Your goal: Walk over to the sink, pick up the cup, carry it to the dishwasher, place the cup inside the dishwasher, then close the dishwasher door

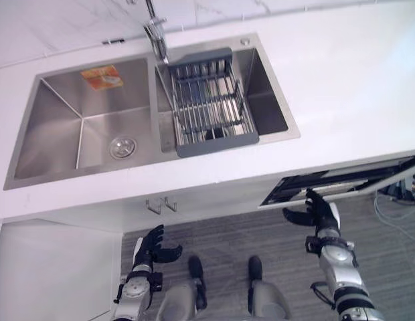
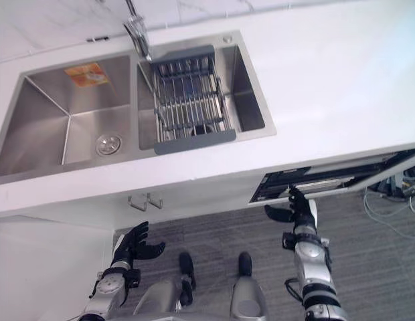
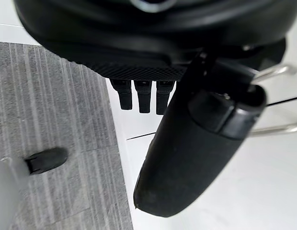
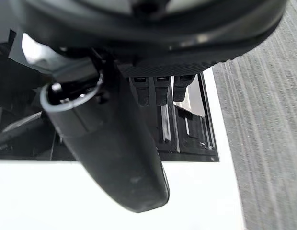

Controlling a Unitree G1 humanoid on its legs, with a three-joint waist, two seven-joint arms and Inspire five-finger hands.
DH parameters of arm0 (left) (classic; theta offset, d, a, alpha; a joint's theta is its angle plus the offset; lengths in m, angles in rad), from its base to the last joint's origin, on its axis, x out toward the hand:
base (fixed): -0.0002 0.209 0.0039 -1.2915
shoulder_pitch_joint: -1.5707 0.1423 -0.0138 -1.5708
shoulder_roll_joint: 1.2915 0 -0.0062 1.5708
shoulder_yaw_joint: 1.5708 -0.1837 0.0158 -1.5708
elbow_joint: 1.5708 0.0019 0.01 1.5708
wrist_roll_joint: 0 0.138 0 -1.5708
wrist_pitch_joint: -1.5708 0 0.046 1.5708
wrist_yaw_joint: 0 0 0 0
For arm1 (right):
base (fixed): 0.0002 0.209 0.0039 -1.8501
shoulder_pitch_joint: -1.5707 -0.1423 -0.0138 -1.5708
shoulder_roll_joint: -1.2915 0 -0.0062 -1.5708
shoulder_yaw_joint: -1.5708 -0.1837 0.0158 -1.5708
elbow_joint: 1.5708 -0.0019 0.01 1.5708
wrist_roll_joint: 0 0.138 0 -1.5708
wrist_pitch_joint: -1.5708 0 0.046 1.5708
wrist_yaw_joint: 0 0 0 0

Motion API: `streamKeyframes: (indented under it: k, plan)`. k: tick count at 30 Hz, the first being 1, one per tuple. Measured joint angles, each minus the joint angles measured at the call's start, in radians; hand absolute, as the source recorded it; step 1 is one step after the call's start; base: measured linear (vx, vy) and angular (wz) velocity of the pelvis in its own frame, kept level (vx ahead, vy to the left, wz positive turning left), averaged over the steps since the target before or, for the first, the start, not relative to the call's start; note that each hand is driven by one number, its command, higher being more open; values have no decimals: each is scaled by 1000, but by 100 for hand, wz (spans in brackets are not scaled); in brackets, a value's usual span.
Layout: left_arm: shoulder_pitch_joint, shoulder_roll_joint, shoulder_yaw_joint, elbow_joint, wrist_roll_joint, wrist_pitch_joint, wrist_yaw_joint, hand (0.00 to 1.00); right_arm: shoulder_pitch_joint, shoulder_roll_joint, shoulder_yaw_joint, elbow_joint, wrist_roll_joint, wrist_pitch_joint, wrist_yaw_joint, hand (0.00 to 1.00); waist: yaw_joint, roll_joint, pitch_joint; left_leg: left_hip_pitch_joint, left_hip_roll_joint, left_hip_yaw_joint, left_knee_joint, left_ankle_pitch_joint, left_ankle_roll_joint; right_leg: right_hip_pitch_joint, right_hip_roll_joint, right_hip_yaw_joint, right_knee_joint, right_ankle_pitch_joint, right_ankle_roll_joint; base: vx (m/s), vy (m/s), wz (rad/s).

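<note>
Facing the sink, left hand and right hand low, fingers loose and empty, right by the closed dishwasher.

A chrome faucet rises from the back of a white countertop, before a pale marbled wall. Just in front of it lies a grey-framed wire dish rack; an orange sticker shows well to its left. Two metal cabinet handles hang over grey striped flooring.
</note>
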Motion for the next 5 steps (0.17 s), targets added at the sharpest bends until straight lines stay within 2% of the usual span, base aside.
streamKeyframes:
  k: [5]
  plan:
    - [17,7,9,12,16,7,-6,90,71,65,-1,89,-83,4,10,90,-1,-36,-46,51,-18,-57,-67,33,-1,65,-6,-62,-29,-8,3,37,-5,32]
